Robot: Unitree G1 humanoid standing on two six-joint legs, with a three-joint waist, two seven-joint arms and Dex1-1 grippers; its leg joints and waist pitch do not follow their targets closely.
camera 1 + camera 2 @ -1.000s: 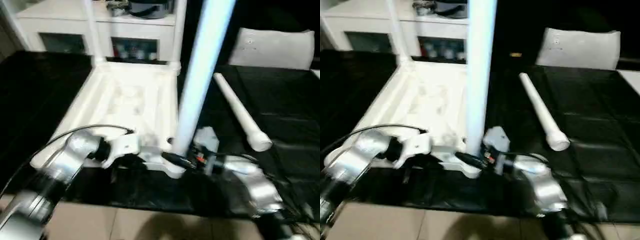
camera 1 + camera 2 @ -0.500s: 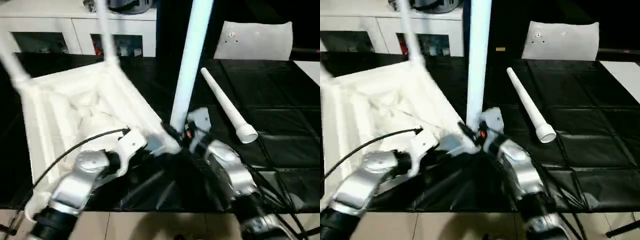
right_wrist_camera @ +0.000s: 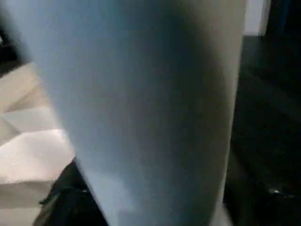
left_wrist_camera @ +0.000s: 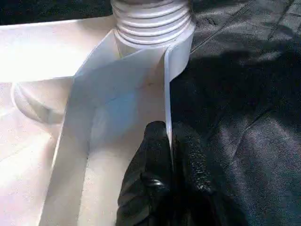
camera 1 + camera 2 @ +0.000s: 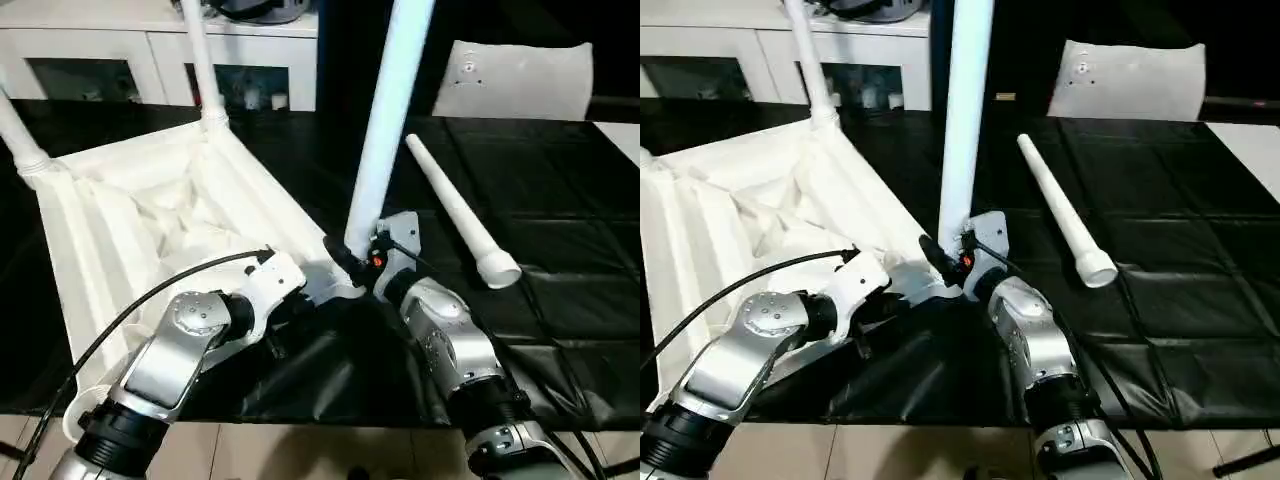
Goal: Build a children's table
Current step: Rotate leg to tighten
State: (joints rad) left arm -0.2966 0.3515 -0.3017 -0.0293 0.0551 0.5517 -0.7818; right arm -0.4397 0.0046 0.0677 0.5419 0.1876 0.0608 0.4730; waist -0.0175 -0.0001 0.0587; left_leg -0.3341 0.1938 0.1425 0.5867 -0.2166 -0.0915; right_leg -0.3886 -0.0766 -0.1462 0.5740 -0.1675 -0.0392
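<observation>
Left gripper pinches the upturned table top's rim beside the corner socket; right gripper, grip state unreadable, meets the upright leg, best kept plumb while seating.

white tabletop upturned | three legs socketed upright | fourth leg lying loose

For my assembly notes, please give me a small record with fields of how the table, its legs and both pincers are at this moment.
table top: upside down on the black cover, ribbed underside facing up
fitted legs: two at the far corners, one at the near corner
loose leg: lying on the black cover, apart from the table top
left pincer: shut on the table top's thin edge wall beside the near corner socket
right pincer: at the base of the near leg; grip unclear
</observation>
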